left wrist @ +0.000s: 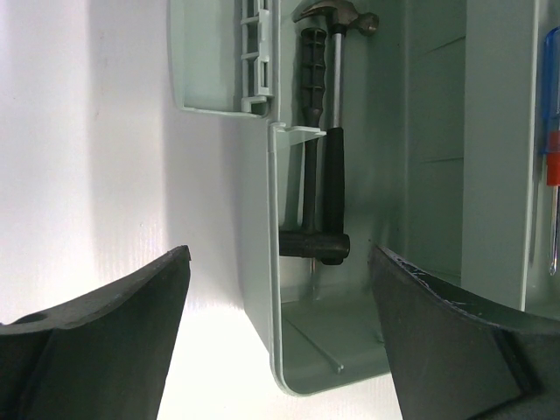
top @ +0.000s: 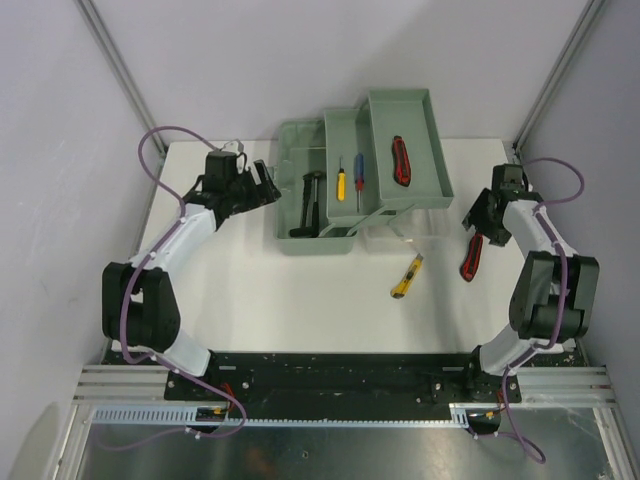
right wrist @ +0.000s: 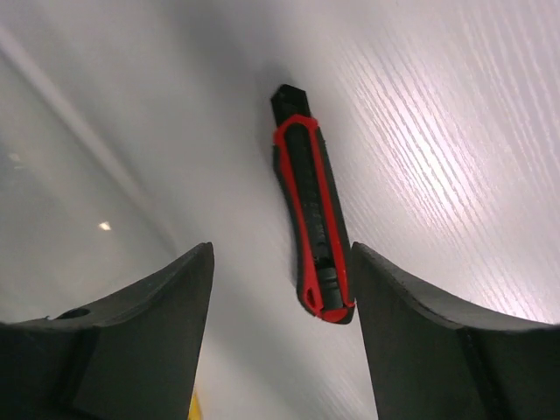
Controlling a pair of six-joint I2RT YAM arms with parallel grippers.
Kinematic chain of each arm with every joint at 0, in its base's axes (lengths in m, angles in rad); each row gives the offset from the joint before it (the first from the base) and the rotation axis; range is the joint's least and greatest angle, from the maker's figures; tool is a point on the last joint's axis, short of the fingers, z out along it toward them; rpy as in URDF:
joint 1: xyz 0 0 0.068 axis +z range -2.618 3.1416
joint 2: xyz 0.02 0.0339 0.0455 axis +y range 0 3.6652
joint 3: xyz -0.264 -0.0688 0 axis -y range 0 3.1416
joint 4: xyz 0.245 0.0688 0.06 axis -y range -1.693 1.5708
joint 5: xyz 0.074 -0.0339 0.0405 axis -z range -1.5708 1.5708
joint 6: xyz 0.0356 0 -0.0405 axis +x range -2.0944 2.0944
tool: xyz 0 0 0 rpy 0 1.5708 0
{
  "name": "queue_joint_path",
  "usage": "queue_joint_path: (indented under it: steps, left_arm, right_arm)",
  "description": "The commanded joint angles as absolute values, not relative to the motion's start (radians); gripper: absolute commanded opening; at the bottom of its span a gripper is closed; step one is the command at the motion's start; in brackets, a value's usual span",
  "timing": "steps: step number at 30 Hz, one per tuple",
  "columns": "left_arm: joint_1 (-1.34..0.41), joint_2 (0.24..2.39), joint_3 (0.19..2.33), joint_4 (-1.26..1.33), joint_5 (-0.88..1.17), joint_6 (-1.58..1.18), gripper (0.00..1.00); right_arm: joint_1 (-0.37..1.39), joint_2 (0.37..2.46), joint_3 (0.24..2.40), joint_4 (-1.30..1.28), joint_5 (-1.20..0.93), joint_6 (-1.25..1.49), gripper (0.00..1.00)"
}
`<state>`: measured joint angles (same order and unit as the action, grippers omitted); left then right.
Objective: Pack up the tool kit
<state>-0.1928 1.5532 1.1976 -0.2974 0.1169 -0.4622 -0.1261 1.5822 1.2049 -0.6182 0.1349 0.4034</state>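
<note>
Red utility knife (right wrist: 311, 219) (at 4 o'clock from the toolbox (top: 292, 170)) lies off-centre under the right hand (right wrist: 280, 254), wide open and empty; closing could skid it; left hand (left wrist: 278, 254) gapes empty too.

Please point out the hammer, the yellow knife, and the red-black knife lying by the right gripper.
hammer (left wrist: 335, 188): left wrist view, black grip of its handle.
yellow knife (top: 406, 277): top external view, middle of its body.
red-black knife (right wrist: 309, 206): right wrist view, middle of its handle.
</note>
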Motion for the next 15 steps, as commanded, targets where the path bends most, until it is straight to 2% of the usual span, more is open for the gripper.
queue_joint_path:
  steps: [1,15]
  left_arm:
    - [-0.184,1.552,1.214,-0.271,0.135,-0.448,0.86]
    - [-0.175,1.558,1.217,-0.270,0.177,-0.470,0.86]
  right_arm:
    - [-0.129,1.659,1.191,-0.612,0.185,0.429,0.67]
    - [-0.105,1.864,1.180,-0.576,0.216,0.479,0.58]
